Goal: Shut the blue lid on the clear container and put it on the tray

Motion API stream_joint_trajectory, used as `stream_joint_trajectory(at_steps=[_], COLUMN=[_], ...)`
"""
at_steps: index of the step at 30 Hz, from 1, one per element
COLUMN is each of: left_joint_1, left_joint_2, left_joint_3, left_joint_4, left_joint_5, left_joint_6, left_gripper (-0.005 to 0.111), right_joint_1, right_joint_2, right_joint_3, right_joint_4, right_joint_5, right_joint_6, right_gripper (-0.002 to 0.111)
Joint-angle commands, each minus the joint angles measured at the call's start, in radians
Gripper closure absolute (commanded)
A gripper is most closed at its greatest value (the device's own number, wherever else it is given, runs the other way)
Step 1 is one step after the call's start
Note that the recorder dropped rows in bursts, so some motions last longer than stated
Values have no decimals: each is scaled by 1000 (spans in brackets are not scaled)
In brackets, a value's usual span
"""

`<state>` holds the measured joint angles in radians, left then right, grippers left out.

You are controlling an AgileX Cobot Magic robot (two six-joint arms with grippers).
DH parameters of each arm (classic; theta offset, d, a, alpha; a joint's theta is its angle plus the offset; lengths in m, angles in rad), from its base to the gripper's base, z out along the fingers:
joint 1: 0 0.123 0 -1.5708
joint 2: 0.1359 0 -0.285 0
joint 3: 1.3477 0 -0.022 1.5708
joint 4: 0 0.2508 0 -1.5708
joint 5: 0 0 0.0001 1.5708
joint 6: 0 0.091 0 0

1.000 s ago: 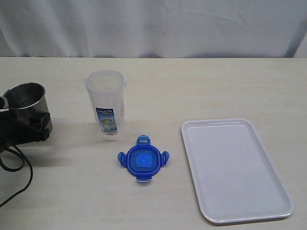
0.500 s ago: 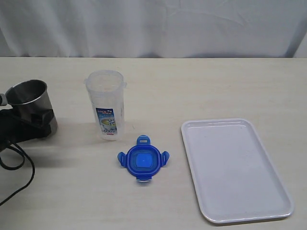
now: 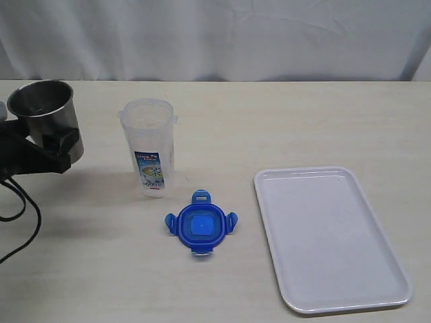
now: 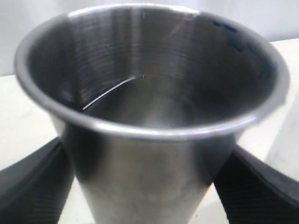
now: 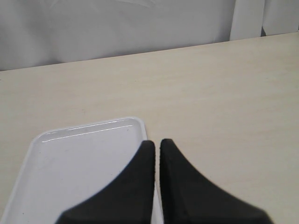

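Note:
The clear container (image 3: 151, 145) stands upright and lidless left of the table's middle, its blue-and-white label facing me. Just in front of it the blue lid (image 3: 200, 225) lies flat with its flaps spread. The white tray (image 3: 328, 235) rests at the right, empty. My left gripper (image 3: 50, 149) at the far left is shut on a steel cup (image 3: 46, 118), held off the table; the cup (image 4: 149, 116) fills the left wrist view between the black fingers (image 4: 32, 186). My right gripper (image 5: 157, 143) is shut on nothing short of the tray; the exterior view does not show it.
A black cable (image 3: 20, 222) loops over the table at the front left under the left arm. A white curtain (image 3: 215, 37) hangs behind the table's far edge.
The left gripper has lifted the steel cup up from the table and carried it slightly away from me. Container, lid and tray have stayed put.

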<state>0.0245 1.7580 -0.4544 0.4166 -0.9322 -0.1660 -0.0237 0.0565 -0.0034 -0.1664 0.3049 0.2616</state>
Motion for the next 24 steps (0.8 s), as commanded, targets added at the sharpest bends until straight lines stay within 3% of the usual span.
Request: stream_joint_trajectory(at_steps=[1, 10, 16, 24], left_joint_1=[-2, -3, -75, -142], left_joint_2=[-54, -65, -65, -65], left_joint_3=[-72, -195, -272, -410], left_joint_4=[105, 366, 415, 399], left_joint_5=[18, 66, 110, 319], left_joint_6=[-77, -252, -202, -107], left_gripper=[107, 107, 107, 107], right_joint_1=[2, 2, 2, 2], right_joint_2=[-2, -2, -2, -2], right_joint_3=[3, 3, 3, 3], right_joint_4=[0, 0, 0, 0], right_joint_5=[0, 0, 0, 0], right_joint_6=[1, 1, 1, 1], right_gripper=[104, 104, 104, 104])
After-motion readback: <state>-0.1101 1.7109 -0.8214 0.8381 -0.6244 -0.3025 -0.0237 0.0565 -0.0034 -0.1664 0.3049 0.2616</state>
